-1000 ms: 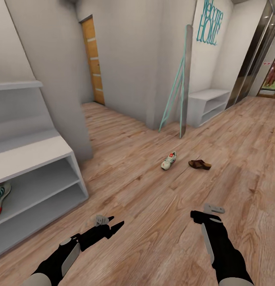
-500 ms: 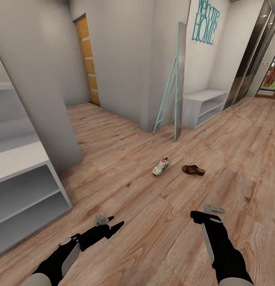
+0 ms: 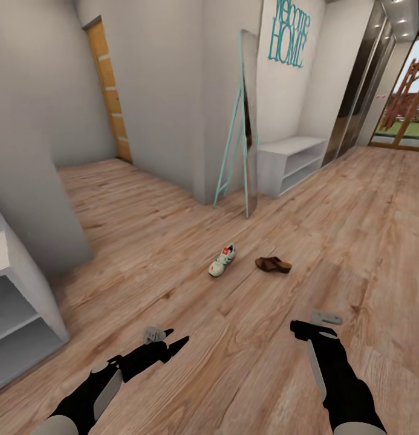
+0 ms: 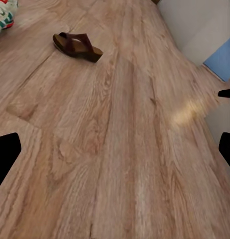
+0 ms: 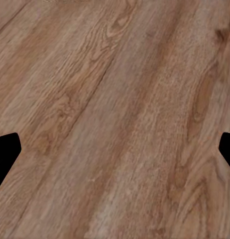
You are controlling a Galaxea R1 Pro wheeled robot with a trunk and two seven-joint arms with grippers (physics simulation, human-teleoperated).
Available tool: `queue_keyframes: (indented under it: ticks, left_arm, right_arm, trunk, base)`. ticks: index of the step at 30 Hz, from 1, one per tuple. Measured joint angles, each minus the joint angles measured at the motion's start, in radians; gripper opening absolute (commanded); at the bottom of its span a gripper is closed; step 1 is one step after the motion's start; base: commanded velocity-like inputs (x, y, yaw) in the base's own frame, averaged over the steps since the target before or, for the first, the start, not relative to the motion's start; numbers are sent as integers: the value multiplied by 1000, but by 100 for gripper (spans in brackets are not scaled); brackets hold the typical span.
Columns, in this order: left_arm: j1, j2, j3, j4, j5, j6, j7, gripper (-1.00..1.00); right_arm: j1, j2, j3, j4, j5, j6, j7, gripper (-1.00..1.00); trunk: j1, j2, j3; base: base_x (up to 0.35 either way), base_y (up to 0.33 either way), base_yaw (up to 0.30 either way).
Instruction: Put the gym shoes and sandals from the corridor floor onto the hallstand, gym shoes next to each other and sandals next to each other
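One gym shoe (image 3: 222,261) lies on the corridor floor (image 3: 142,211) ahead of me, and one brown sandal (image 3: 272,264) lies just right of it. The left wrist view catches the sandal (image 4: 77,46) and an edge of the gym shoe (image 4: 3,15). My left gripper (image 3: 167,339) hangs open low over the planks, well short of the shoe, with nothing between its fingers (image 4: 5,154). Level with it on the other side, my right gripper (image 3: 312,322) is open and empty too, and its wrist view looks down at bare wood (image 5: 115,119). A corner of the white hallstand (image 3: 43,296) shows at the left edge.
A second white bench (image 3: 291,163) stands under teal "HOME" lettering (image 3: 286,33) at the back. A teal-framed standing mirror (image 3: 245,121) leans by the wall corner. An orange door (image 3: 109,90) is far left, and glass doors (image 3: 402,103) open at the far right.
The camera has swung right: the hallstand has slid almost out at the left, and the shoe and sandal sit further left in the picture. Both arms hold the same pose.
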Motion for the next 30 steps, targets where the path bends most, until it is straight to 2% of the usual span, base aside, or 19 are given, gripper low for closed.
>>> queue_keyframes:
  ticks: [30]
  left_arm:
    - [0,1,2,0,1,1,1,100]
  right_arm:
    - [0,0,0,1,0,0,0,100]
  trunk:
    - [0,0,0]
  base:
    - [280,-271,-272]
